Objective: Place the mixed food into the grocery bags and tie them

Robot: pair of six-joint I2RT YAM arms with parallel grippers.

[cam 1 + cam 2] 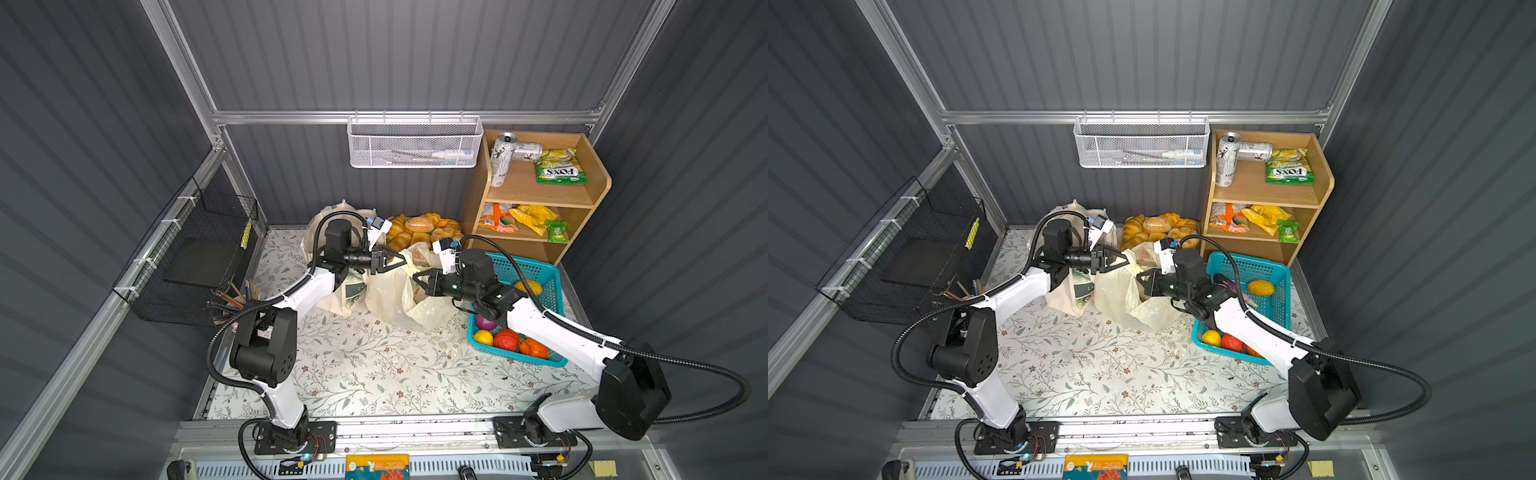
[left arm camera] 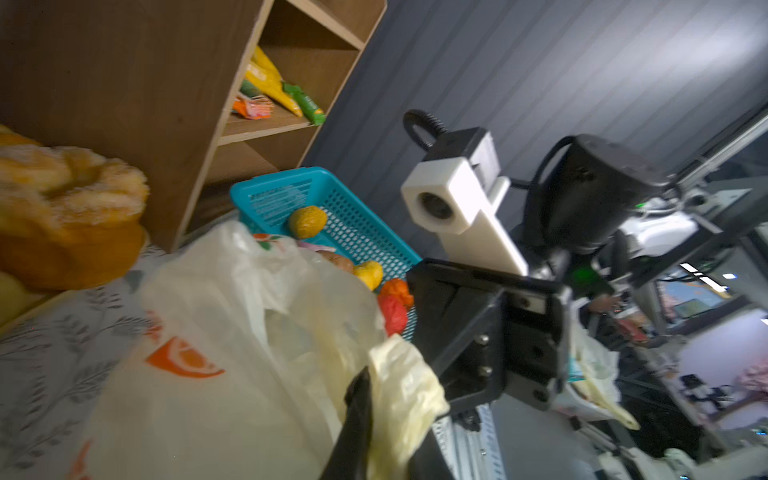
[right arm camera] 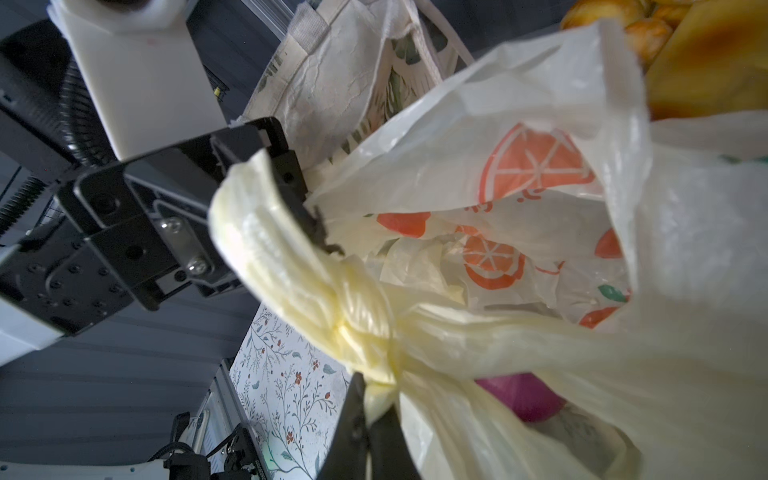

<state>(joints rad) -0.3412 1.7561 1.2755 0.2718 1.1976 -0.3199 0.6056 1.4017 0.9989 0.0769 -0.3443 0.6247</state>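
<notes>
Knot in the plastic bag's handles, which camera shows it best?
Right wrist: the knot fills the frame close up. Both top views show only the bag, knot too small. Left wrist shows a handle, no knot.

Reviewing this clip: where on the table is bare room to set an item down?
The floral cloth in front, between the plastic bag, the turquoise basket and the front rail, is bare. The back is crowded: canvas tote, bread pile, shelf packed side by side.
</notes>
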